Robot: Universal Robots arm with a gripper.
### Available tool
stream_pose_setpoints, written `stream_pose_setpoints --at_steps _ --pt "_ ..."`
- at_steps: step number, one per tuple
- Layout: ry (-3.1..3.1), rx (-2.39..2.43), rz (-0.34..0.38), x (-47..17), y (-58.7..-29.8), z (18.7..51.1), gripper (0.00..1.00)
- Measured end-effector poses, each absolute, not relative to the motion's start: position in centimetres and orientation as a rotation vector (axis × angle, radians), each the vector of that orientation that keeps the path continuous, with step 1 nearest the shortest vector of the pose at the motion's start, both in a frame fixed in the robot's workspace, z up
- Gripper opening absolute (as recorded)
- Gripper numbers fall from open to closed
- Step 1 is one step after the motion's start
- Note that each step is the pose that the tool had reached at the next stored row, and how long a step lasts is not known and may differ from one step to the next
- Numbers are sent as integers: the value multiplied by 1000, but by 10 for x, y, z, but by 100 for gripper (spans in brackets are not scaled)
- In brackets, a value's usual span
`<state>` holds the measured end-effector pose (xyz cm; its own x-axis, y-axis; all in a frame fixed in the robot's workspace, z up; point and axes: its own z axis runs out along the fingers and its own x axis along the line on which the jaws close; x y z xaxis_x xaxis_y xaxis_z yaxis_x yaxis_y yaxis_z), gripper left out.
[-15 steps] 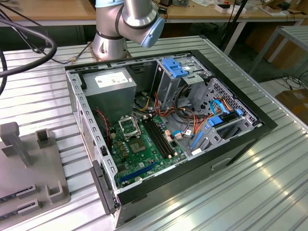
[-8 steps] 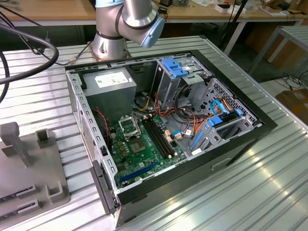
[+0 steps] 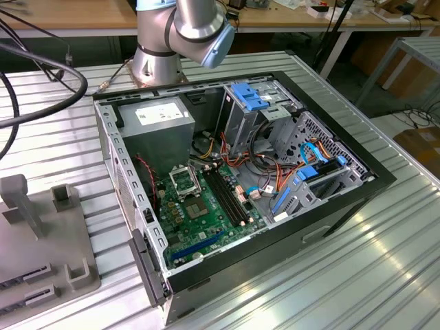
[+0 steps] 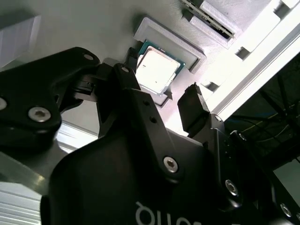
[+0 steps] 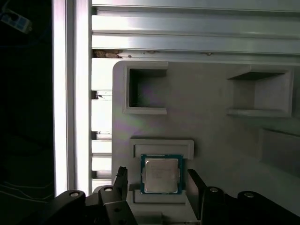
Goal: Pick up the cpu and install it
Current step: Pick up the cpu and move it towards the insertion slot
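On the grey tray (image 5: 213,140), in a shallow framed recess, the cpu (image 5: 161,175) lies flat with its silver top up. It has not been lifted.

Step in hand: the pick-up, at the approach stage. In both wrist views the pincer (image 5: 157,178) hangs over the recess with its jaws wide and nothing held. One finger (image 5: 121,180) stands off one edge of the chip and the other finger (image 5: 194,185) stands off the opposite edge. The cpu (image 4: 157,70) sits between them, fairly well centred, with a clear gap on each side. No contact is visible. How far above the chip the fingertips stand cannot be told.

Judgement: a sound grasp calls for the fingertips to be down at the level of the chip's thin edges, inside the recess frame, and to close evenly on both sides so that the chip does not tilt or slip. The raised frame leaves little room for error.

Install site, exterior view: the open computer case (image 3: 357,180) rests on the ribbed counter (image 3: 357,275), well apart from the tray (image 3: 41,227). On the green board (image 3: 206,220) the socket (image 3: 184,182) looks unfilled, so the install has not begun.
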<state>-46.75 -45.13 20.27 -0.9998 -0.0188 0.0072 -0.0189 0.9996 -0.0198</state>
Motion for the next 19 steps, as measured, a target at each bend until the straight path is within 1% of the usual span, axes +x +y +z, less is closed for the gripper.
stream_pose_setpoints --at_steps 19 --pt "-3134 30 31 -465 -451 191 62"
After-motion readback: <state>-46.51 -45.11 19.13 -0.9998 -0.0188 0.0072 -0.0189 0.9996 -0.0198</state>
